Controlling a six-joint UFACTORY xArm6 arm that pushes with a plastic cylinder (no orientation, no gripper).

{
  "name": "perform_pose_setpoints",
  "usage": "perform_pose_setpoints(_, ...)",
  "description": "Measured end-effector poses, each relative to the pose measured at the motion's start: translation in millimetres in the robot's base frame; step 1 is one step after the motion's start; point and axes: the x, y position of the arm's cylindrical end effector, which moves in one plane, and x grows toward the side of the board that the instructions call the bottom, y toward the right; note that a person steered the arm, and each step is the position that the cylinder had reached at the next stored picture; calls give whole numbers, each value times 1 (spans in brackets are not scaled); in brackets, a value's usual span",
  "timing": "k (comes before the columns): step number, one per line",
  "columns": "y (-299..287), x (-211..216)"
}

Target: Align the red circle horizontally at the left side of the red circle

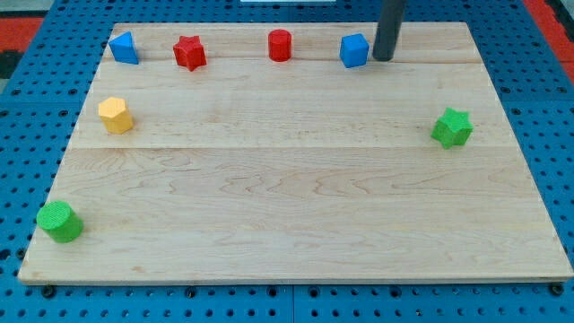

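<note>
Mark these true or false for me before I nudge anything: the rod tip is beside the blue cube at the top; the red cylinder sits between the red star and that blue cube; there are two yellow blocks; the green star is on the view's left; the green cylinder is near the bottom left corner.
1. My tip is just right of the blue cube: true.
2. The red cylinder block sits between the red star block and the blue cube: true.
3. Two yellow blocks: false, only one yellow block.
4. Green star block on the view's left: false, it is on the right.
5. Green cylinder block near the bottom left corner: true.
</note>
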Motion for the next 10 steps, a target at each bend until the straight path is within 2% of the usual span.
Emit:
perform_pose_setpoints(1, -18, -19)
perform_pose_setpoints(2, -26, 2)
perform_pose_setpoints(3, -132, 23)
perform_pose_setpoints(4, -219, 12)
perform_pose_setpoints(6, -316, 29)
perform_pose_setpoints(7, -337, 25)
perform_pose_setpoints(8, -320, 1)
perform_pose_setpoints(10, -266, -9)
